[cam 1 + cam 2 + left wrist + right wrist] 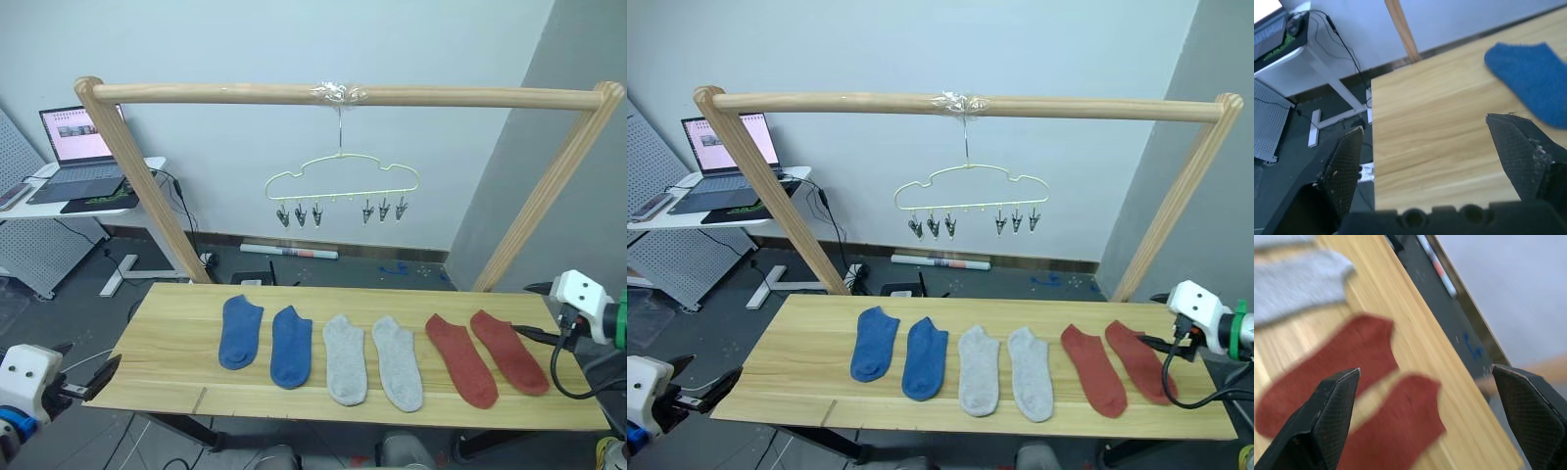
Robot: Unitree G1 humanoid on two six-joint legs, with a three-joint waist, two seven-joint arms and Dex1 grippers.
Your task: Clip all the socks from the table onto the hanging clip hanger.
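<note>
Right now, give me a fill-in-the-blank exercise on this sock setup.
1. The table holds ___ socks.
2. The pair nearest the right end effector is ___ in colour.
3. The clip hanger hangs from the wooden ___.
4. Both end effectors, including the left end effector, are ___.

Missing words: six; red; bar; open

Both head views look forward and down from above the near edge of the counter (176, 343), sharing its whole top and the wooden frame (338, 94) behind. The left wrist view sits close over the counter's left end, facing its far-left corner. The right wrist view hovers close over the right end, facing the far edge.
</note>
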